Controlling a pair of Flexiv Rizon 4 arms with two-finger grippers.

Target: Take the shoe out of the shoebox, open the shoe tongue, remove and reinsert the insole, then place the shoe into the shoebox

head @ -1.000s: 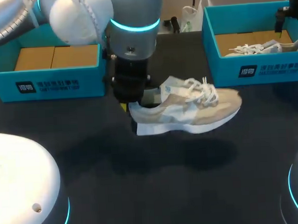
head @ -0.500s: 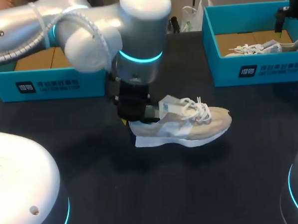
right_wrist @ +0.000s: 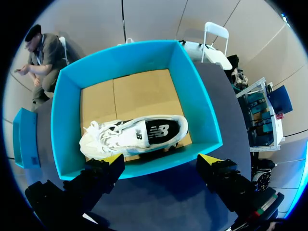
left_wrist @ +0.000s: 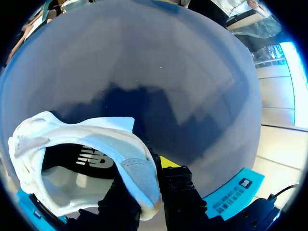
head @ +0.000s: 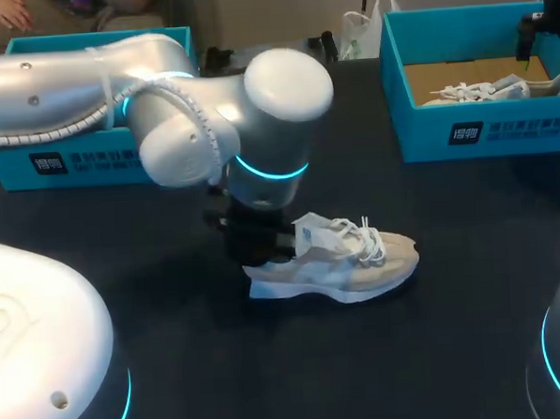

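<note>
While the left gripper (left_wrist: 144, 183) pinches the heel wall of the beige-and-white lace-up trainer (left_wrist: 82, 139), one finger inside the opening and one outside, that shoe sits just below the middle of the head view's frame on the black tabletop (head: 428, 352), toe towards the frame's right. Over the past second the left arm (head: 161, 94) has carried the trainer down from nearer the top centre of the frame. It has sunk until its sole seems to meet the table, though I cannot confirm contact. By my reading the taking-out step is all but finished, and opening the tongue comes next, once the shoe is steadied.

The right gripper (right_wrist: 161, 161) has not moved. Its fingers are spread wide and hold nothing, and it hangs at the upper right of the frame above a turquoise cardboard shoebox (right_wrist: 202, 115).

Counted, there are two trainers, the second white trainer (right_wrist: 134, 134) lying inside that box. There are two shoeboxes, the other turquoise shoebox (head: 71, 159) standing at the upper left, partly behind the left arm. Both arms show.
</note>
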